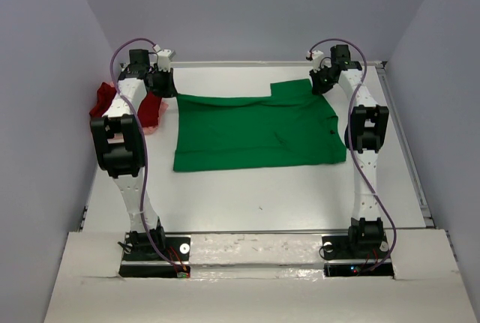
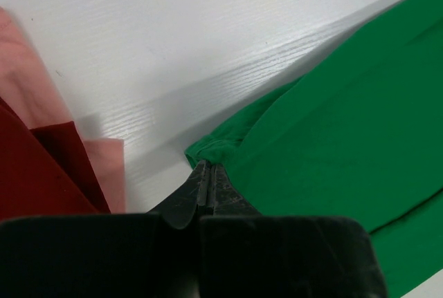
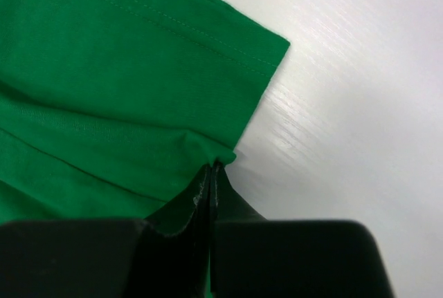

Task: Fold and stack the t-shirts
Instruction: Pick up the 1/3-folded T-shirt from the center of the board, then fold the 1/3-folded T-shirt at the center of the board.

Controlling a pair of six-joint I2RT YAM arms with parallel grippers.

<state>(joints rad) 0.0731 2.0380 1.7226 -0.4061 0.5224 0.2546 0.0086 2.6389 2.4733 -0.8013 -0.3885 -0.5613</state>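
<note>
Evidently the task is only beginning; the green t-shirt (image 1: 255, 132) is lying flat at frame centre, the left gripper (image 2: 208, 173) and right gripper (image 3: 213, 170) each clamping its upper edge; the dark red t-shirt (image 1: 101, 98) and pink t-shirt (image 2: 28, 84) are lying bunched at upper left, awaiting folding; nothing is stacked.

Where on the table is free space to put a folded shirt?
The widest bare strip of table lies between the green shirt and the arm bases. A narrow strip runs behind it, by the far wall. The far left corner is crowded with the red shirt.
</note>
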